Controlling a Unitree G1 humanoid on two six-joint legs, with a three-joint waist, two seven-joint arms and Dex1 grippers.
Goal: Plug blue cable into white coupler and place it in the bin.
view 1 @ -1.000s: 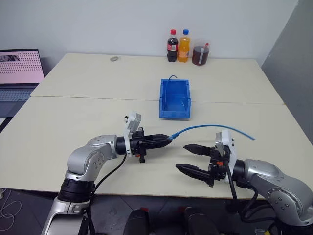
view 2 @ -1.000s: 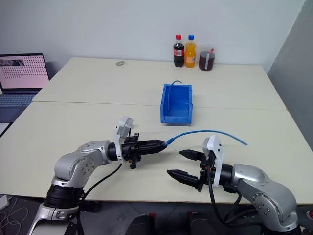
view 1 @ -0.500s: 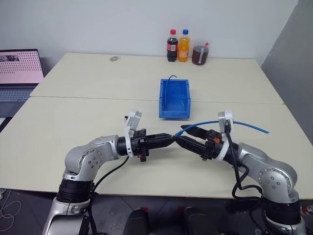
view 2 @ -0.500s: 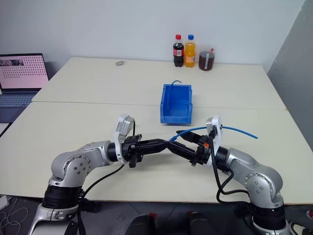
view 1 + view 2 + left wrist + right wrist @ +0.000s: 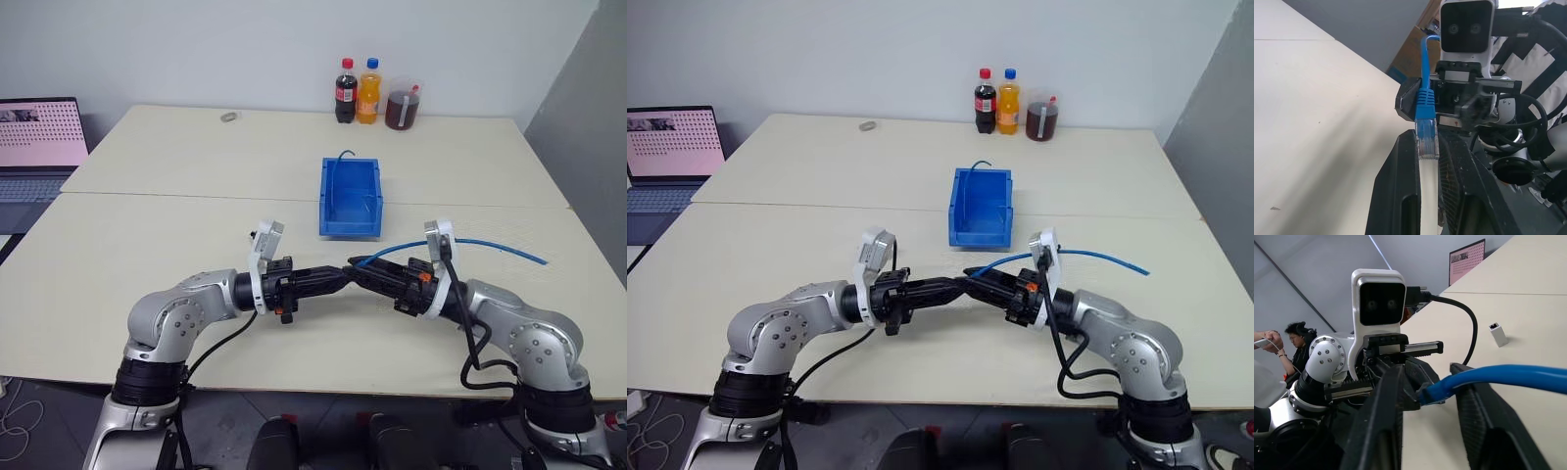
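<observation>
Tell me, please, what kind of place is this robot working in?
Probably an office or a lab used for robot trials. Plain pale tables are pushed together against a bare wall, a laptop stands open at one side, and drink bottles stand at the far edge.

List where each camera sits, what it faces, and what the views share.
Head eyes: look forward and down over both arms at the table, bin, left gripper and right gripper.
Left wrist: looks along the left gripper, past the blue cable's plug, into the right gripper.
Right wrist: looks along the right gripper at the left gripper, laptop beyond.
Shared: the blue cable where the grippers meet.
</observation>
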